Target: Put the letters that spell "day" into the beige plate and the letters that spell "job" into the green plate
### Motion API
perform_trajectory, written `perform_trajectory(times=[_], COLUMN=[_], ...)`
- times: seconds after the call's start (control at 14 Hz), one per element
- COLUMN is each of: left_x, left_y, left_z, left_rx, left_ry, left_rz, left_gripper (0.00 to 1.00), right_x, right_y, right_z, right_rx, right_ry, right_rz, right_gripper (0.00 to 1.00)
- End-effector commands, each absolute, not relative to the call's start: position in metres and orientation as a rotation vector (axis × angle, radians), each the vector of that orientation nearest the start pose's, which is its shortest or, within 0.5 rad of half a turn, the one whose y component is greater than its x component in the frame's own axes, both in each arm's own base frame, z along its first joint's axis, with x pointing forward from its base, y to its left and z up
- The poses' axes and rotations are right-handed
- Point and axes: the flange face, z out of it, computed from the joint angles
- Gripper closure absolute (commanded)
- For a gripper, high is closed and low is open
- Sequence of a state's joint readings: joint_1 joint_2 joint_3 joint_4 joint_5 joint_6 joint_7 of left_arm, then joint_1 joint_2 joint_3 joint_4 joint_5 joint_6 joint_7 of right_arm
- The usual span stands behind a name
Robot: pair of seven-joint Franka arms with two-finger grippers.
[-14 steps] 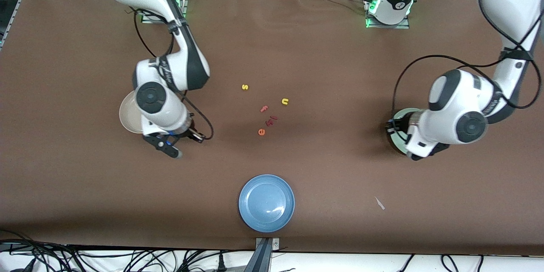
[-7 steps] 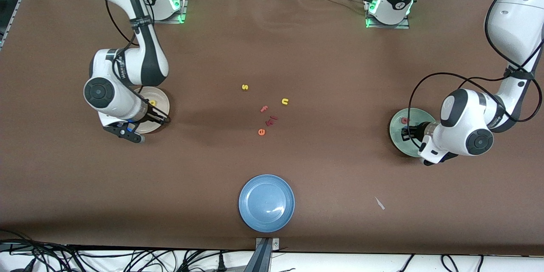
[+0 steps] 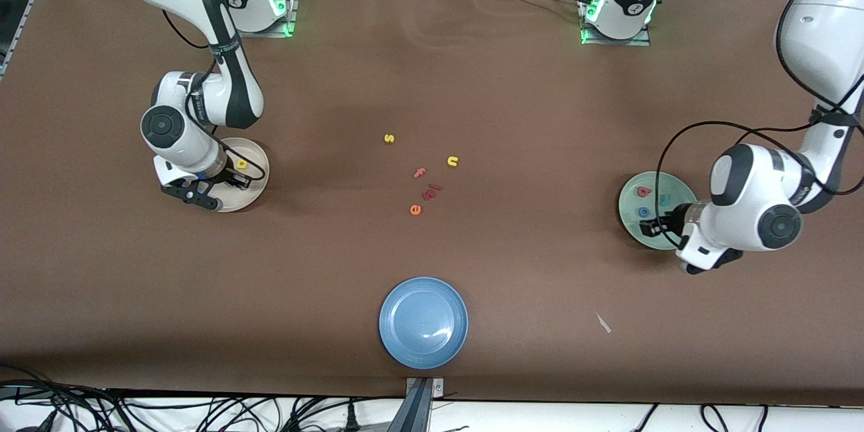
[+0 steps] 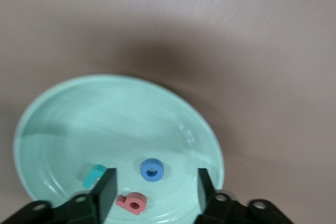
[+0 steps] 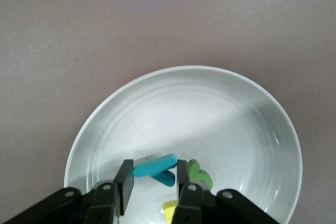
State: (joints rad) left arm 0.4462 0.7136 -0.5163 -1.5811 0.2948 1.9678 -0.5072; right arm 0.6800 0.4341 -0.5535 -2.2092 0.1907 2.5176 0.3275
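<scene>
The beige plate (image 3: 256, 179) (image 5: 210, 108) lies toward the right arm's end. My right gripper (image 3: 231, 181) (image 5: 154, 180) hangs low over it, shut on the teal "y" (image 5: 156, 169), which spans its two pads. The olive "d" (image 5: 199, 174) and the yellow "a" (image 3: 241, 164) (image 5: 170, 211) lie in that plate. The green plate (image 3: 675, 185) (image 4: 105, 114) lies toward the left arm's end. It holds the blue "o" (image 3: 644, 212) (image 4: 151, 170), the red "b" (image 3: 643, 192) (image 4: 130, 203) and the teal "j" (image 3: 664, 200) (image 4: 94, 176). My left gripper (image 3: 659, 224) (image 4: 156, 190) stands open over it, holding nothing.
Mid-table lie a yellow "s" (image 3: 389, 138), a yellow "u" (image 3: 452, 161), a pink "f" (image 3: 420, 173), an orange "e" (image 3: 415, 210) and small red pieces (image 3: 432, 192). A blue plate (image 3: 423, 322) sits near the front edge, with a white scrap (image 3: 603, 322) beside it.
The right arm swung from beside the beige plate to over it. The left gripper opened and drew back across the green plate, uncovering the "o" and "j".
</scene>
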Motion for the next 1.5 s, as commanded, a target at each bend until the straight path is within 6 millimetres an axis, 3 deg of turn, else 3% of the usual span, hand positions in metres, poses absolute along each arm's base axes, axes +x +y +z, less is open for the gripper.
perform_trajectory(times=[0.0, 0.36, 0.5, 0.71, 1.0, 1.14, 1.28, 1.42], left_x=[0.677, 0.647, 0.642, 0.641, 0.643, 0.643, 0.643, 0.644], left_y=[0.013, -0.015, -0.029, -0.036, -0.034, -0.032, -0.037, -0.052], left_z=[0.329, 0.47, 0.504, 0.513, 0.54, 0.54, 0.541, 0.537], left_rx=[-3.058, -3.018, -3.041, -3.158, -3.17, -3.17, -3.167, -3.154], left_ry=[-0.48, -0.195, -0.186, -0.284, -0.295, -0.297, -0.282, -0.236], left_rz=[0.171, 0.082, 0.073, 0.125, 0.077, 0.078, 0.073, 0.077], left_gripper=[0.0, 0.0, 0.0, 0.0, 0.0, 0.0, 0.0, 0.0], right_x=[0.538, 0.541, 0.546, 0.563, 0.597, 0.608, 0.619, 0.627], right_y=[0.06, 0.064, 0.069, 0.086, 0.112, 0.123, 0.125, 0.107], right_z=[0.211, 0.222, 0.232, 0.266, 0.341, 0.378, 0.414, 0.445], right_rx=[-3.216, -3.2, -3.192, -3.182, -3.17, -3.168, -3.164, -3.152], right_ry=[0.497, 0.487, 0.465, 0.439, 0.368, 0.286, 0.162, 0.046], right_rz=[0.019, -0.008, -0.011, 0.15, 0.269, 0.278, 0.241, 0.221], right_gripper=[0.05, 0.01, 0.01, 0.01, 0.01, 0.01, 0.01, 0.01])
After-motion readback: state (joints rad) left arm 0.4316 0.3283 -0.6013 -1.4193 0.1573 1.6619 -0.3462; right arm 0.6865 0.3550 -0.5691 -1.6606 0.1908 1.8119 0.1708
